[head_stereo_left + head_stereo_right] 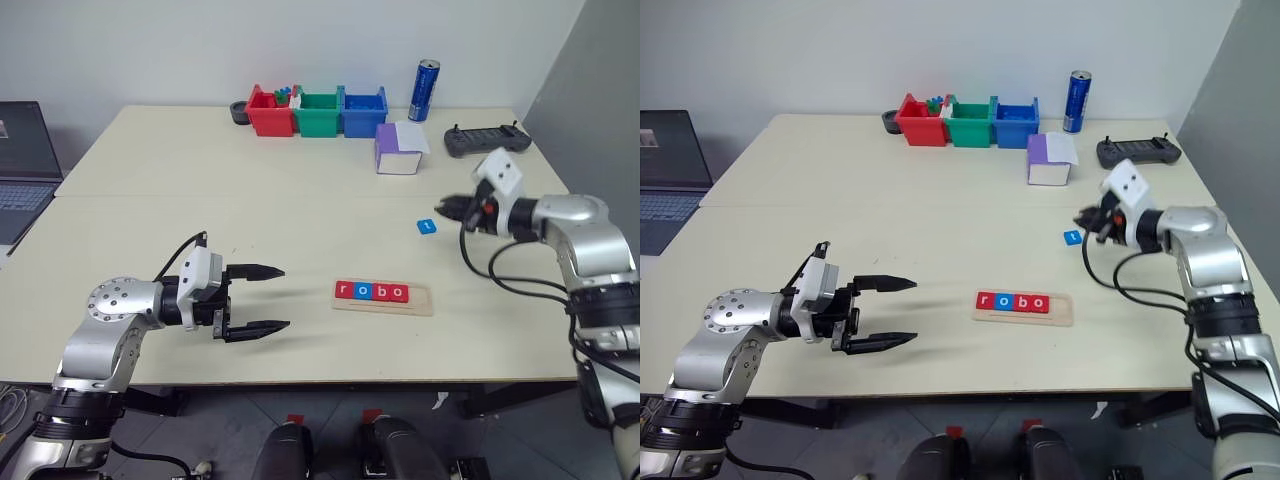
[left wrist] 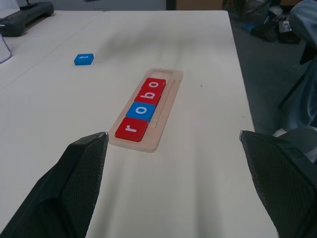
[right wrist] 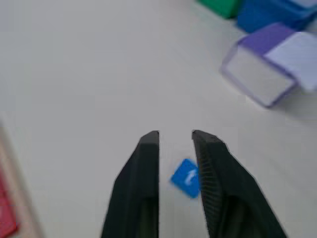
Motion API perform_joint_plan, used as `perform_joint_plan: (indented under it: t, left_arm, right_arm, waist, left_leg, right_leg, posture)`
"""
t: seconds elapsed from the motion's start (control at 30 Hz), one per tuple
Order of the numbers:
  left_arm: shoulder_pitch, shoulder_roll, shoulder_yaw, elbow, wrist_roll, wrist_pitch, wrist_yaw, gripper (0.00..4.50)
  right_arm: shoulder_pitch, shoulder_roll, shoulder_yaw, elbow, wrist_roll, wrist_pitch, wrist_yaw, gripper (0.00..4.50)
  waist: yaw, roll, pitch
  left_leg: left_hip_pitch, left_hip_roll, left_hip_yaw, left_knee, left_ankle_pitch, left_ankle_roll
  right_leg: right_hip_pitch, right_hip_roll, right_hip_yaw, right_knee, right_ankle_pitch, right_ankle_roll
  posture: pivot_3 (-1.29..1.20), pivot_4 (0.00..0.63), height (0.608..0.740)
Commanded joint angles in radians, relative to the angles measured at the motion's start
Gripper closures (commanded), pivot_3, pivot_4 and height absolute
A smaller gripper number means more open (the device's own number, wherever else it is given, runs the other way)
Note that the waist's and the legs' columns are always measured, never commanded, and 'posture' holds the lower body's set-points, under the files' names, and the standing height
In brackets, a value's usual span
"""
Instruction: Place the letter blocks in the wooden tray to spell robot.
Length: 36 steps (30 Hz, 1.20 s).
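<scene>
The wooden tray (image 1: 421, 299) lies at the table's front middle and holds several letter blocks reading r (image 1: 344, 291), o (image 1: 362, 291), b (image 1: 380, 292), o (image 1: 398, 292). Its right end slot is bare. A blue t block (image 1: 427, 226) lies flat on the table behind and to the right of the tray. My right gripper (image 1: 438, 206) hovers just above and right of it, pointing left. In the right wrist view its fingers (image 3: 143, 163) stand a little apart and open, with the t block (image 3: 185, 177) showing on the table between them. My left gripper (image 1: 285, 297) is wide open left of the tray, holding nothing.
Red (image 1: 269, 112), green (image 1: 319, 113) and blue (image 1: 363, 111) bins line the far edge beside a blue can (image 1: 424, 90). A purple and white box (image 1: 400, 148) and a black controller (image 1: 485, 141) sit at the back right. A laptop (image 1: 22, 165) is at the left.
</scene>
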Motion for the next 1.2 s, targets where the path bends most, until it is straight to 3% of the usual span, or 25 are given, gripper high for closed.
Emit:
perform_joint_plan:
  t: [0.03, 0.17, 0.2, 0.23, 0.3, 0.43, 1.2]
  left_arm:
    - [-0.006, 0.007, 0.015, -0.009, -0.009, -0.012, -0.003, 0.0]
    - [-0.01, 0.008, 0.014, -0.005, -0.008, -0.014, -0.006, 0.0]
    - [-0.009, 0.008, 0.014, -0.005, -0.008, -0.014, -0.006, 0.0]
    - [-0.007, 0.007, 0.015, -0.005, -0.008, -0.016, -0.006, 0.0]
    - [-0.005, 0.006, 0.016, -0.006, -0.008, -0.017, -0.005, 0.0]
    - [0.001, 0.005, 0.017, -0.011, -0.01, -0.017, -0.003, 0.0]
    - [0.018, 0.01, 0.025, -0.029, -0.012, -0.015, 0.007, 0.0]
  right_arm:
    - [-0.046, 0.065, -0.007, 0.031, -0.006, 0.159, -0.117, 2.12]
    - [-0.114, 0.142, -0.032, 0.048, -0.014, 0.298, -0.256, 0.7]
    - [-0.101, 0.149, -0.018, 0.043, -0.029, 0.31, -0.277, 0.7]
    - [-0.091, 0.156, -0.016, 0.042, -0.035, 0.329, -0.303, 0.27]
    - [-0.083, 0.161, -0.027, 0.058, -0.044, 0.35, -0.359, 0.06]
    - [-0.107, 0.172, -0.077, 0.119, -0.025, 0.377, -0.438, 0.06]
    - [-0.241, 0.277, -0.059, 0.504, -0.051, 0.12, -0.484, 0.06]
  waist:
    - [0.001, 0.0, 0.0]
    - [-0.002, 0.0, 0.0]
    - [-0.001, 0.0, 0.0]
    - [0.0, 0.0, 0.0]
    - [0.0, 0.0, 0.0]
    - [0.0, 0.0, 0.0]
    - [-0.023, 0.0, 0.0]
  left_leg:
    - [0.0, 0.0, 0.0, 0.0, 0.0, 0.0]
    - [-0.002, 0.0, 0.002, 0.0, 0.0, 0.0]
    - [-0.002, 0.0, 0.002, 0.0, 0.0, 0.0]
    - [-0.002, 0.0, 0.002, 0.0, 0.0, 0.0]
    - [-0.002, 0.0, 0.002, 0.0, 0.0, 0.0]
    - [-0.002, -0.001, 0.002, 0.0, 0.0, 0.0]
    - [-0.001, 0.0, 0.002, -0.001, 0.0, 0.0]
  right_leg:
    - [0.0, 0.0, 0.0, 0.0, 0.0, 0.0]
    - [-0.002, -0.001, 0.002, 0.001, 0.0, 0.0]
    - [-0.002, -0.001, 0.002, 0.001, 0.0, 0.0]
    - [-0.002, -0.001, 0.002, 0.0, 0.0, 0.0]
    - [-0.002, -0.001, 0.002, 0.0, 0.0, 0.0]
    - [-0.002, -0.001, 0.002, 0.0, 0.0, 0.0]
    - [-0.002, 0.0, 0.002, 0.001, 0.0, 0.0]
  posture:
    - [0.0, 0.15, 0.74]
    - [0.0, 0.15, 0.74]
    - [0.0, 0.15, 0.74]
    - [0.0, 0.15, 0.74]
    - [0.0, 0.15, 0.74]
    - [0.0, 0.15, 0.74]
    - [0.0, 0.15, 0.74]
